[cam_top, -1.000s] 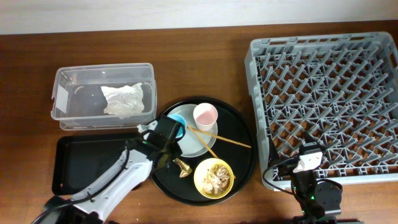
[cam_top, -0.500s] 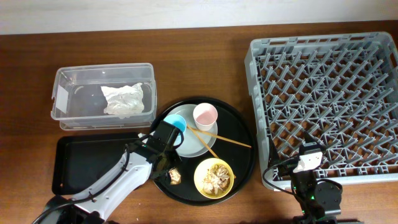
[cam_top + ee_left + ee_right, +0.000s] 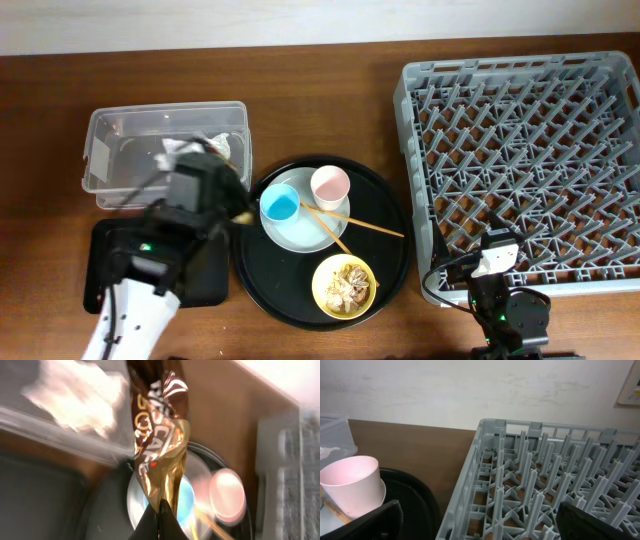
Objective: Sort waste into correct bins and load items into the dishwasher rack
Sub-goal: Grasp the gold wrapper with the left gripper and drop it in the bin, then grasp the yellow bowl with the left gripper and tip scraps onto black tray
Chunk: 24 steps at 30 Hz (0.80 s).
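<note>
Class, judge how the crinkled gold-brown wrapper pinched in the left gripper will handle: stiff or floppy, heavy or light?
Probably floppy: the crinkled gold-brown wrapper is creased and twisted beyond the left gripper. Likely very light: a thin sheet held by one end. Its glossy face may slip.

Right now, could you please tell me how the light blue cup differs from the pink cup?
The light blue cup is vivid blue inside, while the pink cup is pale pink. The light blue cup stands to the left, nearer the clear tub; the pink cup stands to the right, nearer the dishwasher rack. Both stand upright with mouths up, look similar in size, and are on the round black tray.
</note>
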Motion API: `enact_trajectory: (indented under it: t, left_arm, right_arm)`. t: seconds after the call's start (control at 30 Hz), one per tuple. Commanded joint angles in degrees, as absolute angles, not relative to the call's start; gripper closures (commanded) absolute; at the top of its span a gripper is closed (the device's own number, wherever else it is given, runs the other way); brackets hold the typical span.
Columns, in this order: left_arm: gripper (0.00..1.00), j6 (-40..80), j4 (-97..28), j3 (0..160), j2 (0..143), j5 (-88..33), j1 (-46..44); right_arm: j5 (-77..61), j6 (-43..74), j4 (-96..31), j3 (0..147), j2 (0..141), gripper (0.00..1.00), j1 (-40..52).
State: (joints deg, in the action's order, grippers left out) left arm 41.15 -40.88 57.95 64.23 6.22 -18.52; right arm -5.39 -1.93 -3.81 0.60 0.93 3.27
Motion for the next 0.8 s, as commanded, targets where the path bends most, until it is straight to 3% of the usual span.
enact_trajectory:
  t: [0.0, 0.13, 0.17, 0.2, 0.23, 0.27, 0.33, 0.37, 0.4, 0.43, 0.5, 0.53, 0.63, 0.73, 0.77]
  left_arm:
    - [1.00, 38.9, -33.9, 58.7, 68.1, 9.1, -7.9]
    - [0.99, 38.9, -19.9, 58.7, 83.0, 8.9, 0.2]
    - [0.93, 38.9, -16.0, 58.7, 87.2, 8.8, 1.7]
    - [0.76, 38.3, -12.8, 58.7, 90.8, 8.8, 2.9]
    - [0.36, 33.3, -10.2, 58.7, 92.0, 7.0, 3.2]
    - [0.29, 28.3, -9.4, 59.2, 91.5, 6.0, 3.2]
    - [0.27, 26.0, -12.6, 61.3, 87.4, 5.5, 3.2]
    - [0.27, 26.0, -15.9, 62.3, 84.6, 3.2, 3.1]
    - [0.34, 26.0, -19.4, 62.7, 81.1, -2.4, 3.2]
    - [0.48, 26.0, -25.0, 62.7, 75.9, -11.5, 3.1]
    - [0.89, 26.0, -43.7, 62.7, 68.3, -18.6, 0.5]
    - [0.96, 25.0, -50.9, 62.7, 67.4, -18.3, -2.7]
    - [0.96, 19.4, -59.9, 62.5, 69.2, -18.2, -18.8]
    - [0.96, 19.7, -54.7, 62.5, 73.5, -15.1, -35.0]
    - [0.91, 20.3, -54.0, 62.5, 75.9, -12.0, -39.1]
  right_arm:
    - [-5.3, -1.6, -4.1, 0.3, 0.7, 0.01, 3.7]
    - [-5.3, -1.6, -4.1, 0.3, 0.7, 0.01, 3.7]
    - [-5.3, -1.6, -4.1, 0.3, 0.7, 0.01, 3.7]
    - [-5.3, -1.6, -4.1, 0.3, 0.7, 0.01, 3.7]
    - [-5.3, -1.6, -4.1, 0.3, 0.7, 0.01, 3.7]
    - [-5.3, -1.6, -4.1, 0.3, 0.7, 0.01, 3.7]
    - [-5.3, -1.6, -4.1, 0.3, 0.7, 0.01, 3.7]
    - [-5.3, -1.6, -4.1, 0.3, 0.7, 0.01, 3.7]
    - [-5.3, -1.6, -4.1, 0.3, 0.7, 0.01, 3.7]
    - [-5.3, -1.6, -4.1, 0.3, 0.7, 0.01, 3.7]
    - [-5.3, -1.6, -4.1, 0.3, 0.7, 0.01, 3.7]
    - [-5.3, -1.6, -4.1, 0.3, 0.7, 0.01, 3.7]
    - [-5.3, -1.6, -4.1, 0.3, 0.7, 0.01, 3.7]
    - [-5.3, -1.6, -4.1, 0.3, 0.7, 0.01, 3.7]
    - [-5.3, -1.6, -4.1, 0.3, 0.7, 0.01, 3.7]
